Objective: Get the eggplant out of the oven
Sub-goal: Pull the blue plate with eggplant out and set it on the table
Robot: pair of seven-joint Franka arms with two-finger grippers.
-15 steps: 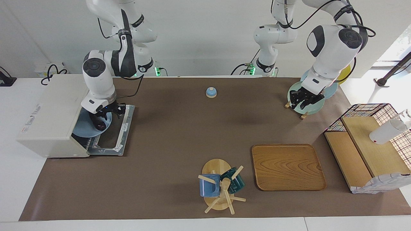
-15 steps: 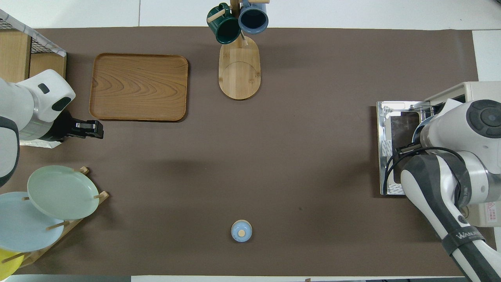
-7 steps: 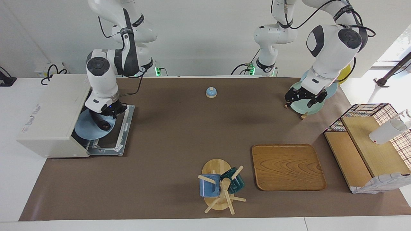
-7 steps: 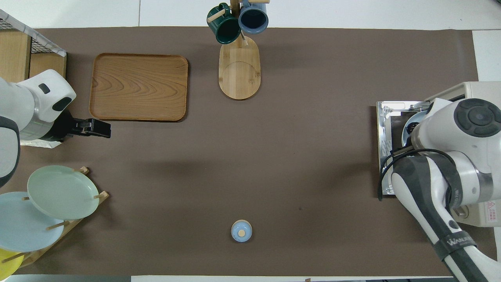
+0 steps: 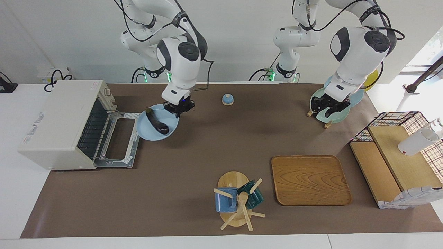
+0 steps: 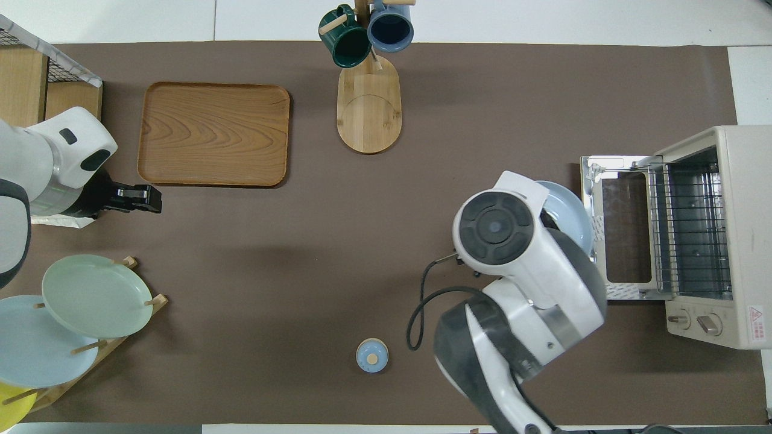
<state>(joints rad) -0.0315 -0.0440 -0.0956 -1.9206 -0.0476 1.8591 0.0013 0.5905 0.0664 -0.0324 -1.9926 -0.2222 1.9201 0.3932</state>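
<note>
The cream-white oven stands at the right arm's end of the table with its door dropped open and its wire rack bare. My right gripper is shut on the rim of a light blue plate. It holds the plate just outside the oven, beside the open door. The dark eggplant lies on this plate. In the overhead view the right arm hides the eggplant and only the plate's edge shows beside the oven. My left gripper hangs between the plate rack and the wooden tray.
A small blue bell sits near the robots at mid-table. A wooden tray and a mug tree with two mugs lie farther out. The plate rack and a wire-and-wood shelf stand at the left arm's end.
My right gripper has pulled the plate with the eggplant out of the oven and carried it past the open door toward mid-table. The left gripper only shifted slightly.
</note>
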